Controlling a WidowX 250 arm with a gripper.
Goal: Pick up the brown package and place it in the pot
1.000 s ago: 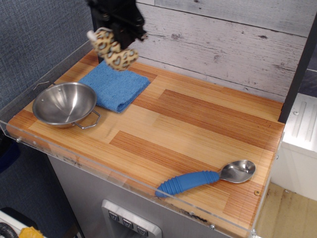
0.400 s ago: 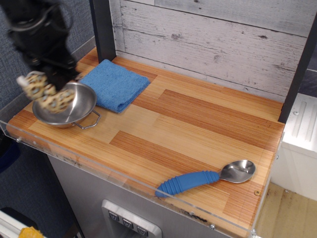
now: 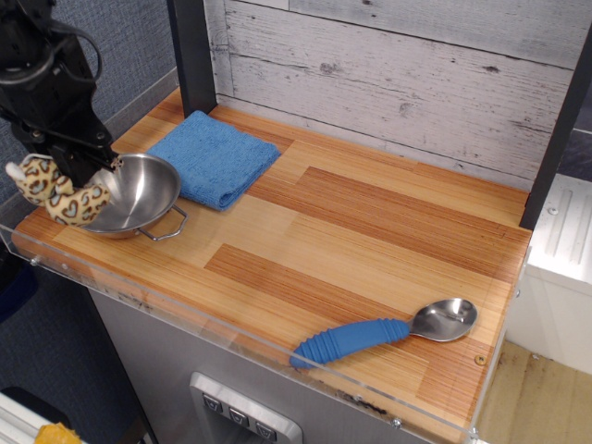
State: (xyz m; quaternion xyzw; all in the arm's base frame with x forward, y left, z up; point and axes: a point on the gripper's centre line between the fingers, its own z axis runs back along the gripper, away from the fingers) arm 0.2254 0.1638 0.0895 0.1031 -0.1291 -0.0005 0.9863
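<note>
Leopard-spotted plush toy (image 3: 57,191), the brown package of the task, hangs at the far left of the view. It is tan and cream with dark brown spots, and it curls like a little hook. It is up in the air, over the left rim of the pot, not down inside it. The black gripper (image 3: 67,157) comes down from above and holds the toy at its top. The jaws are closed tight on the toy.

Closest to the camera is the clear plastic edge (image 3: 231,326) that runs along the front of the table. Just behind it, at the front right, lies a spoon (image 3: 387,333). It has a bumpy blue handle and a shiny metal bowl. The handle points left and the bowl points right. It lies well apart from everything else.

The table (image 3: 370,231) is made of wood strips, some light and some reddish brown.

Farther back on the left sits the pot (image 3: 139,192). It is a round, shiny steel bowl with thin wire loop handles. One handle sticks out at the front right. The inside that can be seen looks bare, but the toy and the gripper hide its left part.

Just beside the pot, behind and to its right, lies a folded blue towel (image 3: 215,157). Its near corner is close to the pot's rim.

At the very back stands a wall of grey-white wood planks (image 3: 398,83), with a dark post (image 3: 192,55) at the left.
</note>
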